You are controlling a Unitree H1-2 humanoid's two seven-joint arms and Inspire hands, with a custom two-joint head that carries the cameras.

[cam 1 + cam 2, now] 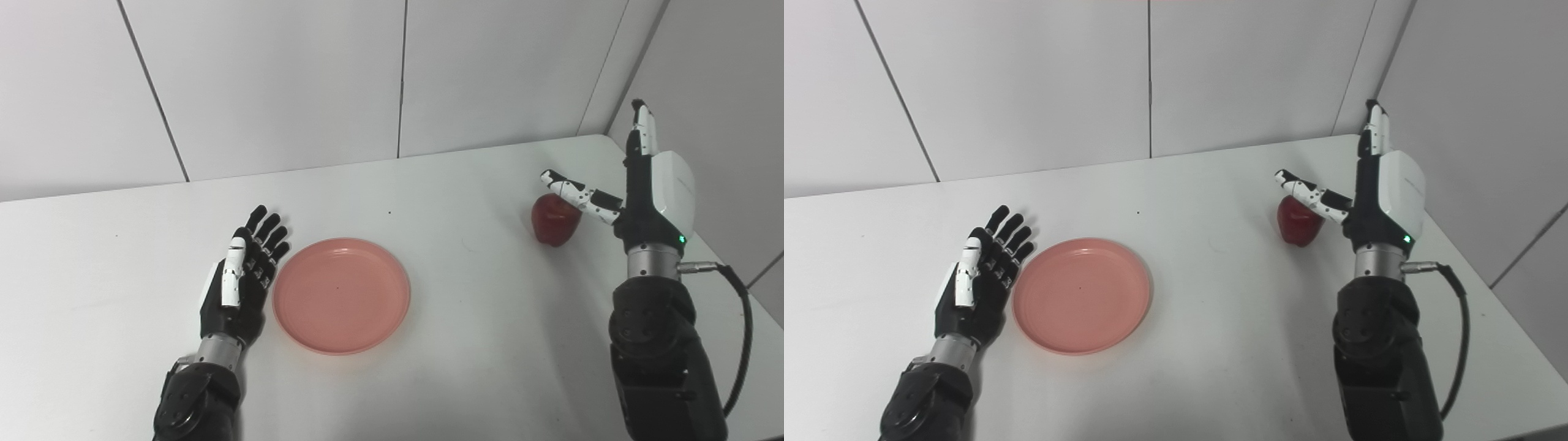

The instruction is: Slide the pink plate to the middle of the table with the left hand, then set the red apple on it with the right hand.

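The left hand [239, 282] lies flat, fingers straight and together, holding nothing; the pink plate [341, 296] sits just beside its palm and fingers, whether touching cannot be told. The right hand [643, 190] stands edge-up, fingers extended, thumb spread across the top of the red apple [554, 220], which rests on the white table [429, 380] on the thumb side, ungrasped. Risk: a closing grip from this angle may roll the apple away.

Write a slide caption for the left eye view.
Open left hand beside pink plate; open right hand by red apple.
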